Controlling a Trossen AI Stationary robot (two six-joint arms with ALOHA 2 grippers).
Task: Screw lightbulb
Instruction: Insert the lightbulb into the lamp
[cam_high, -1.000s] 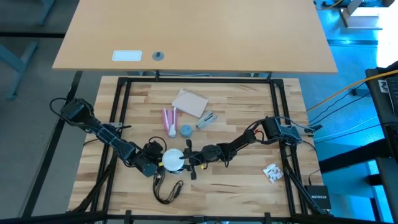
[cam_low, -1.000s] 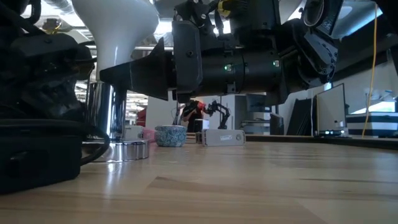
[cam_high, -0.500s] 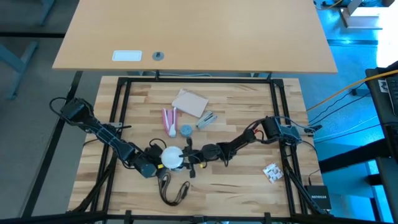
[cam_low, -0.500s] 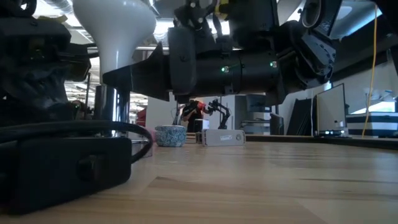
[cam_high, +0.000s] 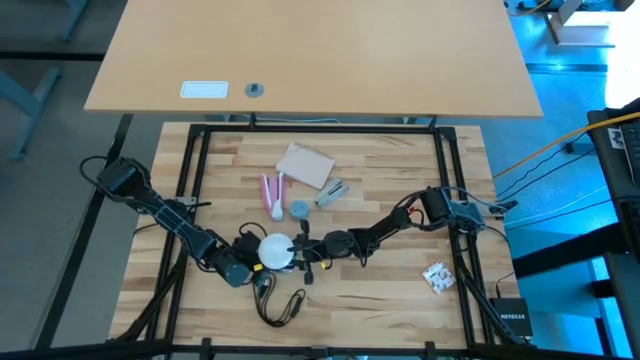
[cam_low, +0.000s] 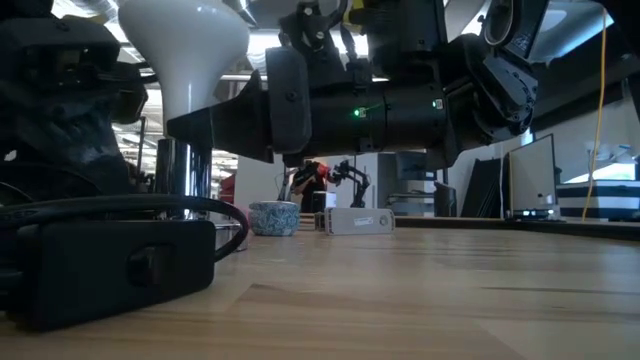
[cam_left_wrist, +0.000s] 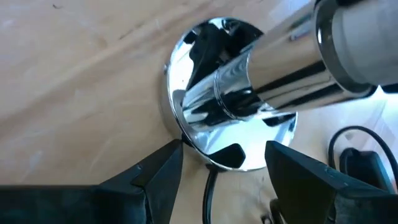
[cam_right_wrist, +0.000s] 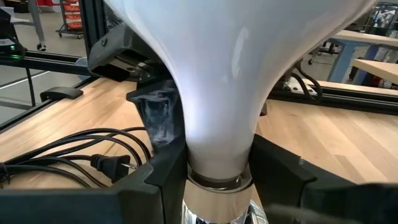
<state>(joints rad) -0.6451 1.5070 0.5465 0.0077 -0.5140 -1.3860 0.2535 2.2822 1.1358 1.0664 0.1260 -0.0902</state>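
Crowded centre-front of the desk (cam_high: 400, 300): both arms meet at the lightbulb (cam_high: 277, 251), w/ black cord (cam_high: 280, 305) looped just in front. Behind, pink object (cam_high: 271, 193), blue cap (cam_high: 299, 210) & cardboard piece (cam_high: 305, 165) cluster. Open wood at left & right edges, apart from small packet (cam_high: 437, 277).

The high view looks straight down on the whole table (cam_high: 400, 290); the low view looks level across it from table height. Both wrist views sit very close to the bulb (cam_right_wrist: 211, 81), which all views share.
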